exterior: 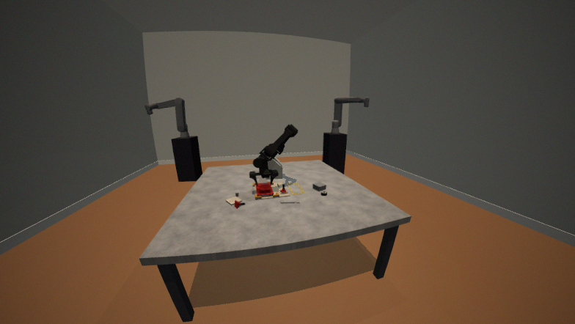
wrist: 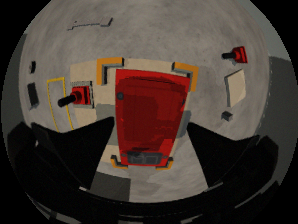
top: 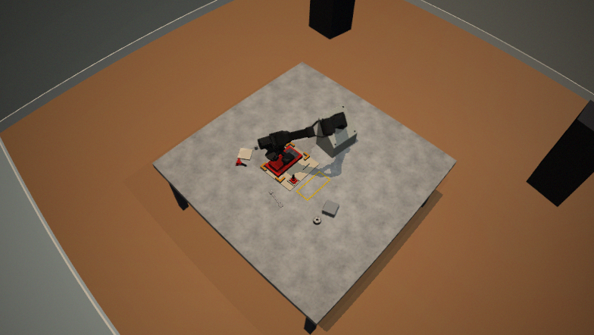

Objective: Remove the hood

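Note:
The red toy car sits on a beige board between orange corner brackets. A darker red panel on its top, apparently the hood, is in place; its edges are hard to make out. My gripper is wide open and empty above the car, pointing down, with one finger to each side of it in the wrist view. Whether the fingertips touch the car cannot be told. The marked area is a yellow outline beside the board, with nothing inside it.
A red piece with a black peg stands on the board, between car and outline. A grey block and a ring lie beyond the outline. A wrench, a beige tile and another red piece lie around the board.

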{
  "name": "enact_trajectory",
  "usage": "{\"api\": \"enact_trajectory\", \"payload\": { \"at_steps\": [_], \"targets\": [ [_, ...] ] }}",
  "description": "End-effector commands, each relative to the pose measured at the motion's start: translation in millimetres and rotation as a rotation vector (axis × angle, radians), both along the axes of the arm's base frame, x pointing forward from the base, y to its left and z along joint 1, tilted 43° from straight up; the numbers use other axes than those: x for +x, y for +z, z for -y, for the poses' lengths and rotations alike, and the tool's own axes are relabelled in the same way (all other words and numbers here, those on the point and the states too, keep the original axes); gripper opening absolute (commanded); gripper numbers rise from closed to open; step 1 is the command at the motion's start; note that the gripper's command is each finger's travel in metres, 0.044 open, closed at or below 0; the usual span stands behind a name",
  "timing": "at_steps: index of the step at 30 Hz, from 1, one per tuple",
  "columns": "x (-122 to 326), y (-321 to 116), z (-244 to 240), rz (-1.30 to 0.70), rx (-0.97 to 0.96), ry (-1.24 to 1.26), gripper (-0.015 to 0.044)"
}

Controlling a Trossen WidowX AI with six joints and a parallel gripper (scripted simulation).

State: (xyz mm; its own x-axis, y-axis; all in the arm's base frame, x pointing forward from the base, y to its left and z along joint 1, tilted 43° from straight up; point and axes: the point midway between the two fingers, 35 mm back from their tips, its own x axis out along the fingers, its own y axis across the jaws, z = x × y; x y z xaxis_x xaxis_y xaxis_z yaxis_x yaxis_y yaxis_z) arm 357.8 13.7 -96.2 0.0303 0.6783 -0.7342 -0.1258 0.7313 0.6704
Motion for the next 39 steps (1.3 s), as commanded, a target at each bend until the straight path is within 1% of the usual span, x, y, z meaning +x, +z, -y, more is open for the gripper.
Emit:
{"api": "enact_trajectory", "payload": {
  "at_steps": [1, 39],
  "targets": [
    [-1.1, -2.3, -2.3, -0.004, 0.005, -0.005, 0.044],
    [-0.9, -16.0, -15.6, -0.004, 0.006, -0.005, 0.044]
  ]
}}
